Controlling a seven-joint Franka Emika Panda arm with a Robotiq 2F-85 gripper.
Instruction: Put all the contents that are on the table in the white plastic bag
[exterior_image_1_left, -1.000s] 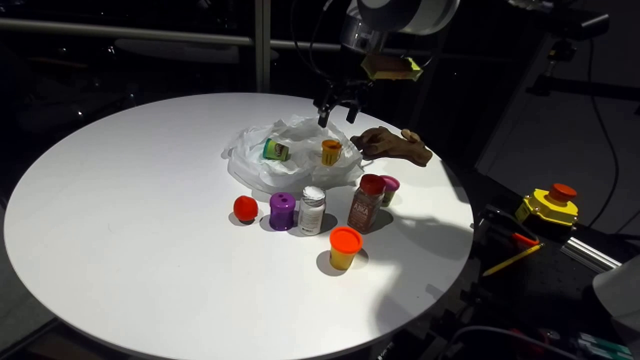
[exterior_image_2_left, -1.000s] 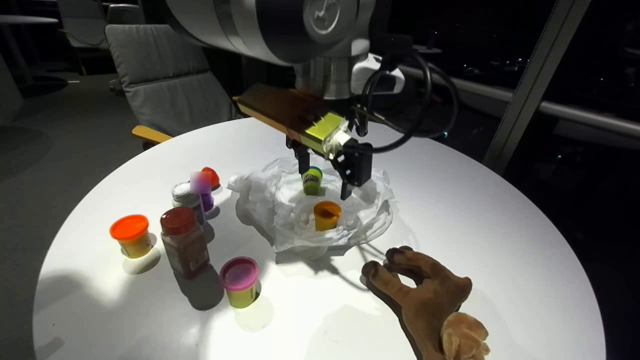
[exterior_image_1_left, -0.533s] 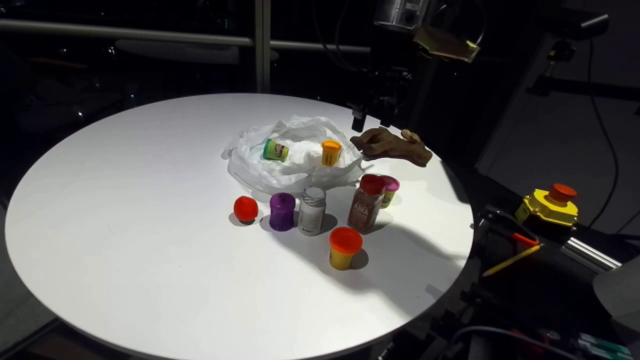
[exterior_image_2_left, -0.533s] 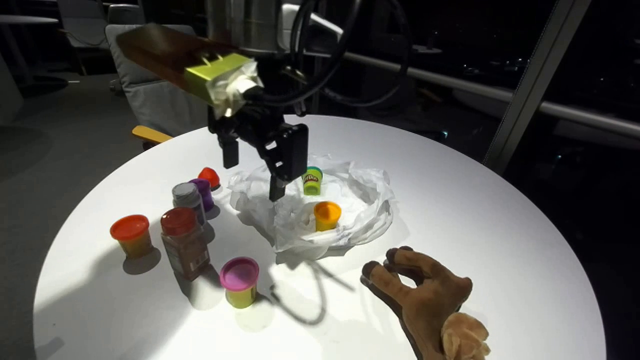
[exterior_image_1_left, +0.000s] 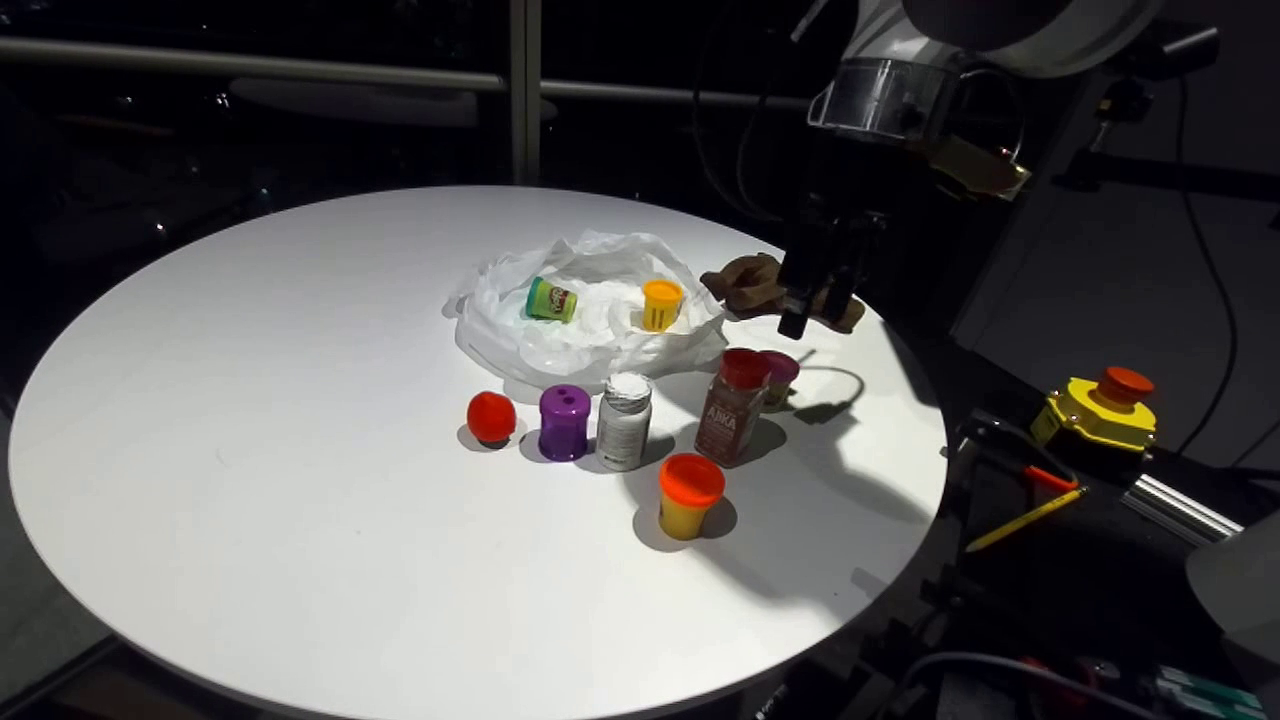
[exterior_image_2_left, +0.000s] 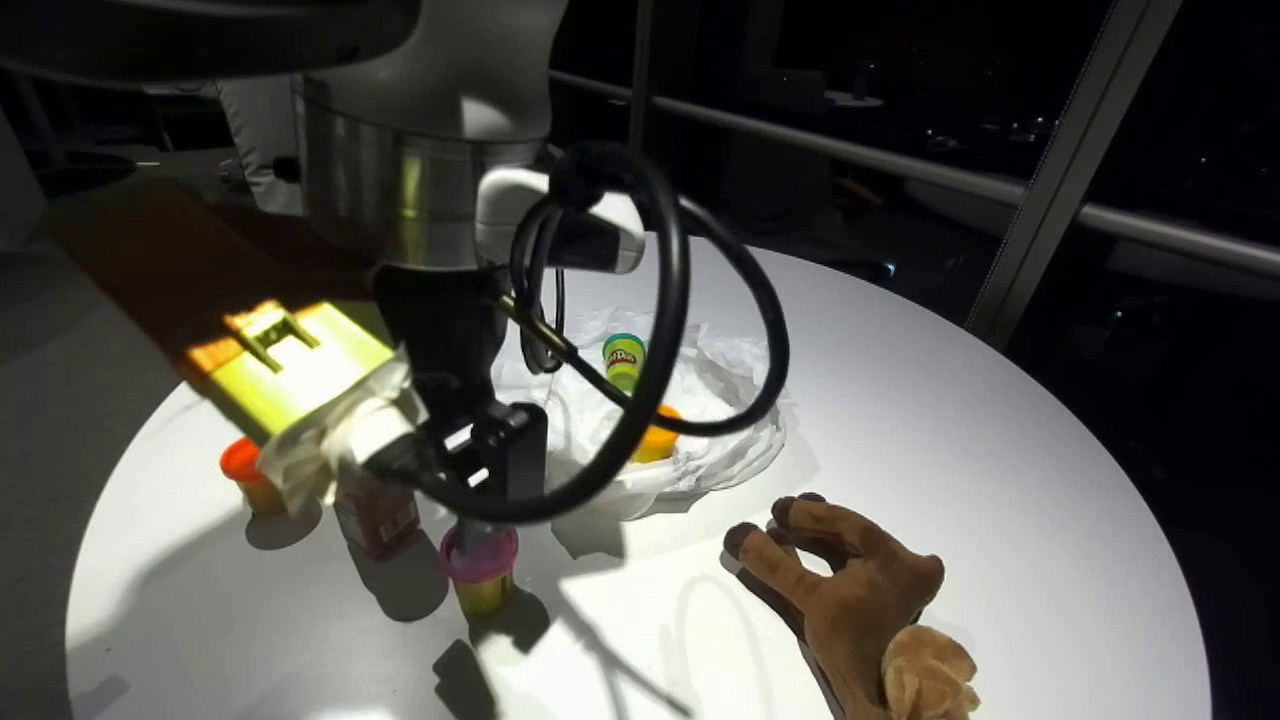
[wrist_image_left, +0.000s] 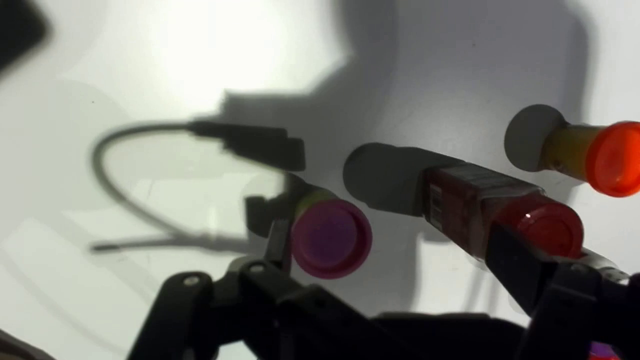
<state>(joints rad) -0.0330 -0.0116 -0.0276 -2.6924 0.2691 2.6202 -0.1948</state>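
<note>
The white plastic bag (exterior_image_1_left: 500, 345) lies spread open on the round table, with a green tub (exterior_image_1_left: 553, 301) and a yellow tub (exterior_image_1_left: 660, 308) in it. In front stand a red ball-like object (exterior_image_1_left: 491, 417), a purple jar (exterior_image_1_left: 565, 425), a white bottle (exterior_image_1_left: 622, 430), a red-lidded jar (exterior_image_1_left: 728, 420), an orange-lidded tub (exterior_image_1_left: 688, 500) and a pink-lidded tub (exterior_image_1_left: 782, 375). My gripper (wrist_image_left: 392, 237) is open and empty above the table. In the wrist view one finger is beside the pink lid (wrist_image_left: 331, 239); the other overlaps the red-lidded jar (wrist_image_left: 460, 205).
A brown hand-shaped object (exterior_image_2_left: 850, 590) lies on the table near the bag. A side table with a yellow emergency stop box (exterior_image_1_left: 1095, 415) stands beyond the table edge. The cable loop hangs from my wrist in an exterior view.
My gripper has moved away from over the bag and come near the pink-lidded tub, staying open. The objects on the table have not moved.
</note>
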